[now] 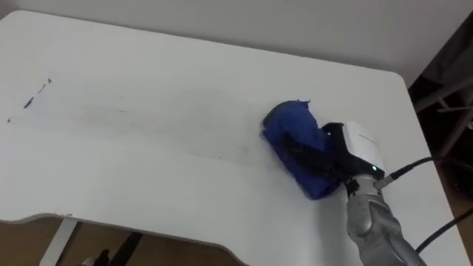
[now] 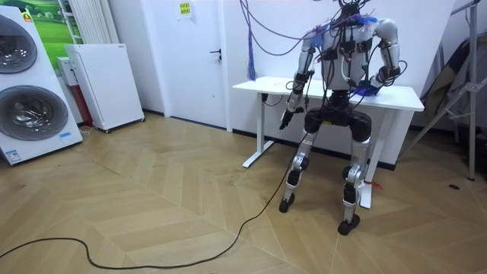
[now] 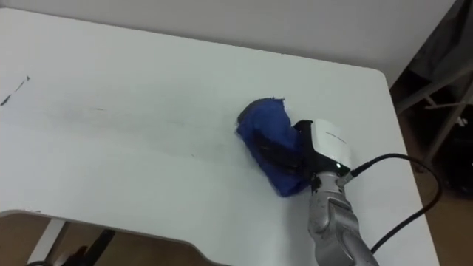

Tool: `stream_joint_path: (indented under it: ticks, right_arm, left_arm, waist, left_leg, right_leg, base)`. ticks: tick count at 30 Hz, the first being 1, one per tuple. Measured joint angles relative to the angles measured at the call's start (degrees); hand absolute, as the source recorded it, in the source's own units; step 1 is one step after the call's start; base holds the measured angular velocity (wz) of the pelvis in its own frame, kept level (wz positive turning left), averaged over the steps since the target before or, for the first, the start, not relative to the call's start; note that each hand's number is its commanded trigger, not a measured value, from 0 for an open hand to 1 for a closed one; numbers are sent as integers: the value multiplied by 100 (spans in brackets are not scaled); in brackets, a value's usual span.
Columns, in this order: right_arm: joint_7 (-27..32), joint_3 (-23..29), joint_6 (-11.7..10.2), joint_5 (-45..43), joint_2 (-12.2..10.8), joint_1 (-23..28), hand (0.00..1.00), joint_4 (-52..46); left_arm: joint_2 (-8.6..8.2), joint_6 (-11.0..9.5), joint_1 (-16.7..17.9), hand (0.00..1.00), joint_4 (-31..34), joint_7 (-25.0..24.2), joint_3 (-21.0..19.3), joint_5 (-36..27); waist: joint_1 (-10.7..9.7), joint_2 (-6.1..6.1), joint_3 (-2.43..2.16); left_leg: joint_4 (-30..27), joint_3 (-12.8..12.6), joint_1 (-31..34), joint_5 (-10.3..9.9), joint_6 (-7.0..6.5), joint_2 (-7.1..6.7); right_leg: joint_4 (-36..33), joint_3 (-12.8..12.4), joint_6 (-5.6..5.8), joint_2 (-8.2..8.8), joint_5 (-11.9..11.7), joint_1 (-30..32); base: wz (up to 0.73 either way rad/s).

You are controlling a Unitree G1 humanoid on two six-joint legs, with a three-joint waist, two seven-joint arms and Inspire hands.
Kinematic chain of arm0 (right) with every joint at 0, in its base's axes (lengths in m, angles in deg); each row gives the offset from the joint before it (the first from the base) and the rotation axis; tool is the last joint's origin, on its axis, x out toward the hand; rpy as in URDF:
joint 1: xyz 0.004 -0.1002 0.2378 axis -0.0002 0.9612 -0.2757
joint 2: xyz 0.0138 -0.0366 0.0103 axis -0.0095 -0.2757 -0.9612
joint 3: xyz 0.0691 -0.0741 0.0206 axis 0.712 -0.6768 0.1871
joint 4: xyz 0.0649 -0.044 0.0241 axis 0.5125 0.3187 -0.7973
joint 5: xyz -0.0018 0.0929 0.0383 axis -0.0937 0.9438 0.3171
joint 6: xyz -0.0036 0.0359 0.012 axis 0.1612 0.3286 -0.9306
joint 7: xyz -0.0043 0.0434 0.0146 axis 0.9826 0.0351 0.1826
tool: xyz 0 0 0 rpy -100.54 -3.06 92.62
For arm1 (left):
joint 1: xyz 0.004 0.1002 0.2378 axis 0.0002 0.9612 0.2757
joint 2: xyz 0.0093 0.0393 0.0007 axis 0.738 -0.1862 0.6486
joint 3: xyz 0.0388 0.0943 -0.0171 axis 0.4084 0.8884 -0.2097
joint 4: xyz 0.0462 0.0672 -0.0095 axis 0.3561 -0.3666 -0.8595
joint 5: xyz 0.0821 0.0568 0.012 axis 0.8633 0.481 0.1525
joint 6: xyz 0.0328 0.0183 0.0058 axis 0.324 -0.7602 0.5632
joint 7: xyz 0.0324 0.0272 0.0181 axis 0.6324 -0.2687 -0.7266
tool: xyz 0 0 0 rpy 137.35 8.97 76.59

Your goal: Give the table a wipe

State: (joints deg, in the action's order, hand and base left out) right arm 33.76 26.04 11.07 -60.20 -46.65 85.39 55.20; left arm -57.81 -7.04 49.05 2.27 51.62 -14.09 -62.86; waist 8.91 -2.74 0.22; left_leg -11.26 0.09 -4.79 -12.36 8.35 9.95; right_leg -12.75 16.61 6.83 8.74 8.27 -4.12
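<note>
A crumpled blue cloth [image 1: 288, 129] lies on the white table [image 1: 148, 66], right of its middle. My right hand [image 1: 360, 148] comes in from the lower right and rests on the cloth. Its dark fingers [image 1: 304, 153] are curled into the folds, with cloth bunched around them. Dark pen-like marks [image 1: 33, 96] sit at the table's far left, and a faint grey smear [image 1: 148, 140] runs from there toward the cloth. In the room view I stand upright at the table's long side. My left hand [image 2: 287, 119] hangs beside my hip, below the tabletop.
The table's right edge [image 1: 417, 133] is close to the hand, with a metal folding frame [image 1: 452, 96] beyond it. In the room view, a white cabinet [image 2: 106, 84] and washing machines [image 2: 30, 84] stand far off at the room view's left.
</note>
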Motion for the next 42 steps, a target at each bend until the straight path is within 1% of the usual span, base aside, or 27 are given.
stream_joint_path:
  ticks: [3,6,8,11,12,14,15,17,19,20,22,23,25,26,27,28,29,31,33,35,36,37,38,40,42]
  right_arm:
    - [0,60,-50,-11,23,-1,0,-459]
    - [-9,210,-180,-6,110,-9,0,-650]
    - [-42,334,-190,-4,140,-6,0,-744]
    - [-77,591,-262,5,288,15,0,-942]
    - [-75,716,-304,17,363,16,0,-955]
    - [-65,907,-331,14,452,16,0,-971]
    - [-57,1036,-371,14,479,18,0,-971]
    - [25,1206,-383,39,492,18,0,-972]
    - [180,1544,-425,163,491,25,0,-971]
    - [238,1644,-426,217,492,25,0,-965]
    - [486,2062,-432,311,496,24,0,-914]
    - [548,2158,-445,366,500,25,0,-894]
    - [757,2476,-478,462,519,92,0,-798]
    - [800,2511,-478,478,541,122,0,-772]
    - [812,2565,-492,586,625,199,0,-691]
    - [809,2677,-488,757,684,303,0,-610]
    - [810,2737,-477,851,697,350,0,-579]
    - [821,3012,-476,1067,701,538,0,-329]
    - [840,3237,-458,1220,705,636,0,19]
    - [868,3453,-374,1447,707,678,0,333]
    - [894,3563,-358,1710,711,760,0,498]
    - [938,3626,-347,1947,716,874,0,639]
    - [952,3662,-349,2066,718,933,0,708]
    - [996,3922,-332,2536,720,1008,0,1164]
    - [1080,4090,-296,2799,740,1035,0,1575]
  left_arm:
    - [2,-2,76,0,7,-147,-24,-1]
    - [2,-3,128,0,6,-227,-30,-5]
    - [3,-18,191,0,-12,-262,-86,-5]
    - [11,-19,267,0,-40,-306,-133,-7]
    - [11,-22,275,0,-56,-311,-136,-5]
    - [14,-48,295,0,-54,-321,-157,-2]
    - [25,-77,322,0,-54,-333,-233,3]
    - [72,-85,395,0,-48,-334,-291,1]
    - [124,-88,532,0,-12,-332,-358,-34]
    - [126,-88,550,0,-12,-332,-374,-66]
    - [126,-93,563,0,-13,-337,-444,-117]
    - [129,-97,563,0,-14,-340,-473,-118]
    - [161,-97,603,0,-13,-344,-558,-121]
    - [167,-97,620,0,-12,-344,-568,-120]
    - [168,-94,640,0,-10,-343,-591,-117]
    - [169,-94,646,0,-8,-343,-600,-116]
    - [169,-94,653,0,-8,-343,-599,-118]
    - [169,-82,733,0,-3,-357,-635,-116]
    - [169,-74,759,0,13,-417,-766,-115]
    - [171,-49,761,0,42,-432,-861,-110]
    - [176,-44,777,0,68,-434,-923,-111]
    - [183,-44,803,0,73,-438,-999,-112]
    - [184,-41,817,0,74,-438,-1036,-113]
    - [195,-27,841,0,75,-439,-1255,-112]
    - [240,6,853,0,75,-438,-1270,-110]
  waist:
    - [-79,-4,0]
    - [-87,-10,1]
    - [-96,2,8]
    - [-119,23,22]
    - [-137,25,22]
    - [-166,19,16]
    - [-206,-5,2]
    - [-241,-44,-24]
    - [-398,-120,-46]
    - [-417,-129,-45]
    - [-460,-153,-34]
    - [-480,-159,-29]
    - [-574,-158,-13]
    - [-599,-156,6]
    - [-699,-168,25]
    - [-714,-177,27]
    - [-716,-173,32]
    - [-868,-167,31]
    - [-896,-162,13]
    - [-949,-143,3]
    - [-993,-136,-15]
    - [-1014,-129,-21]
    - [-1028,-132,-21]
    - [-1064,-160,-23]
    - [-1099,-203,-20]
  left_leg:
    - [-1,2,7,0,0,0]
    - [-13,4,4,0,0,-2]
    - [-17,4,5,0,0,-2]
    - [-23,4,25,0,0,-28]
    - [-18,6,27,3,-4,-47]
    - [-6,11,27,4,-7,-61]
    - [4,14,22,5,-8,-61]
    - [10,16,15,7,-12,-66]
    - [10,17,1,18,-29,-90]
    - [11,17,-9,21,-34,-93]
    - [35,16,-58,22,-36,-93]
    - [36,16,-63,22,-36,-93]
    - [36,14,-80,22,-36,-93]
    - [38,4,-74,22,-36,-92]
    - [39,-16,-59,22,-36,-93]
    - [37,-103,-34,21,-36,-93]
    - [33,-137,-26,21,-36,-93]
    - [-14,-183,22,22,-36,-99]
    - [-19,-189,22,21,-36,-99]
    - [-15,-193,32,22,-36,-99]
    - [-17,-196,15,22,-37,-100]
    - [-14,-248,7,25,-42,-99]
    - [-16,-287,0,26,-43,-99]
    - [-13,-295,-8,26,-44,-100]
    - [-14,-297,-24,27,-44,-100]
  right_leg:
    - [1,27,0,4,0,-12]
    - [2,22,3,4,2,-28]
    - [6,0,7,3,5,-26]
    - [5,-122,11,5,46,13]
    - [-1,-226,17,2,78,14]
    - [-2,-260,22,4,92,13]
    - [-2,-258,23,3,94,12]
    - [-1,-260,24,3,95,6]
    - [-15,-233,24,29,93,-12]
    - [-25,-231,24,32,92,-14]
    - [-56,-217,25,31,93,-14]
    - [-65,-218,26,31,94,-14]
    - [-68,-219,31,33,97,-29]
    - [-67,-221,33,33,99,-34]
    - [-50,-219,38,36,101,-44]
    - [31,-228,42,37,105,-42]
    - [50,-238,43,36,106,-42]
    - [104,-257,43,36,106,-83]
    - [103,-268,43,34,106,-85]
    - [101,-277,44,34,107,-69]
    - [92,-288,46,33,108,-67]
    - [68,-311,48,33,110,-70]
    - [60,-320,50,36,111,-71]
    - [58,-333,50,37,112,-67]
    - [57,-352,51,37,114,-65]
  base:
    - [4]
    - [3]
    - [0]
    - [-3]
    - [0]
    - [2]
    - [0]
    - [0]
    - [9]
    - [7]
    - [-2]
    - [0]
    - [0]
    - [0]
    - [-4]
    - [-6]
    - [0]
    - [9]
    - [3]
    - [0]
    - [0]
    - [-3]
    - [-3]
    - [0]
    - [-2]
